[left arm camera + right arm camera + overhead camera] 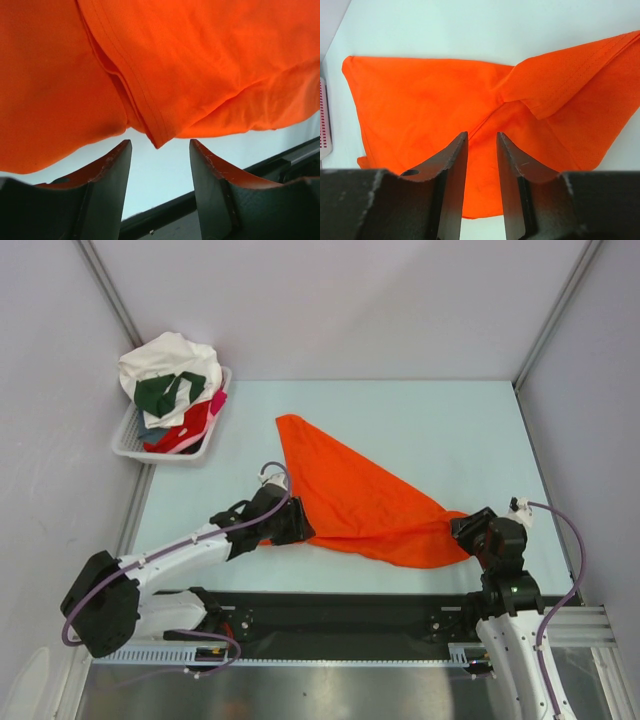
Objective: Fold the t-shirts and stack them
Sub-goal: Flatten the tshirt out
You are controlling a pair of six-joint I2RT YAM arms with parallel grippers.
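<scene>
While the bright orange soft-fabric t-shirt is spread on the pale table, both near corners are met by grippers.
From above, other t-shirts are seen heaped in a white slatted plastic basket far left. The left gripper is shown parted above cloth lying on the table. The right gripper is shown narrowly parted, and a pinch cannot be told.

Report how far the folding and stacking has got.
Done: nothing; no folded shirt or stack shows. In hand: the orange t-shirt lies spread, unfolded, on the table, the left gripper with jaws open at its near edge, the right gripper at its right corner, grip unclear. Remaining: fold it, then the crumpled t-shirts piled in the basket.
</scene>
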